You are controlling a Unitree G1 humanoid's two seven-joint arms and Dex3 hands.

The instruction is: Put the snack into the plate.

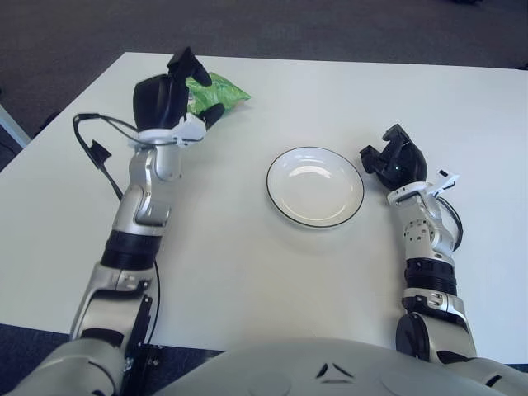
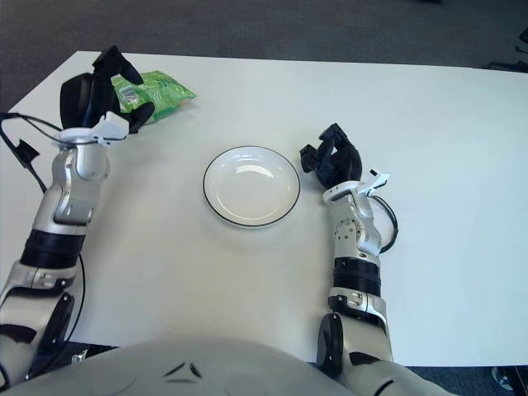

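The snack is a green bag (image 1: 223, 89) lying on the white table at the far left. My left hand (image 1: 200, 85) is at the bag's near end. Its fingers (image 1: 186, 63) are spread, one above the bag and one below it, not closed on it. The bag's left end is hidden behind the hand. The white plate (image 1: 280, 198) with a dark rim sits empty in the middle of the table, well to the right of the bag. My right hand (image 1: 381, 158) shows just right of the plate, fingers relaxed and holding nothing.
The white table (image 1: 247, 280) stretches wide around the plate. A black cable (image 1: 92, 148) loops beside my left forearm near the table's left edge. Dark carpet lies beyond the far edge.
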